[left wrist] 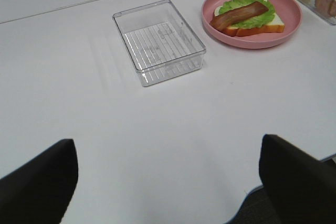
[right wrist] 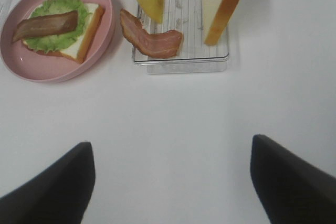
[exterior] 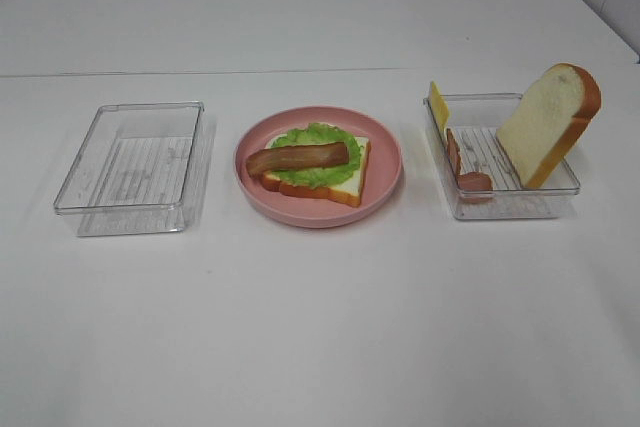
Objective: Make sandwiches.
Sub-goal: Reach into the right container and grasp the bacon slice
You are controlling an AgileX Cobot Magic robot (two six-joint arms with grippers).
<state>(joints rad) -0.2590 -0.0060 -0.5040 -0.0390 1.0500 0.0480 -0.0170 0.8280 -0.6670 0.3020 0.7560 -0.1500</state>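
Well, the sandwich point(exterior: 315, 169) is half built: one bread slice, lettuce point(exterior: 318, 137) and a bacon strip point(exterior: 298, 157) stacked on the pink plate point(exterior: 388, 147) at the middle of the table point(exterior: 320, 327). Beside the plate, the right tray point(exterior: 505, 205) holds a second bread slice point(exterior: 545, 122) leaning upright, a cheese slice point(exterior: 438, 105) and a spare bacon piece point(exterior: 470, 182); the left tray point(exterior: 125, 210) flanks the other side. Both arms hover over the table's near edge, well apart from the plate: the left gripper point(left wrist: 167, 145) has its fingers spread wide, touching nothing, and the right gripper point(right wrist: 170, 142) likewise.
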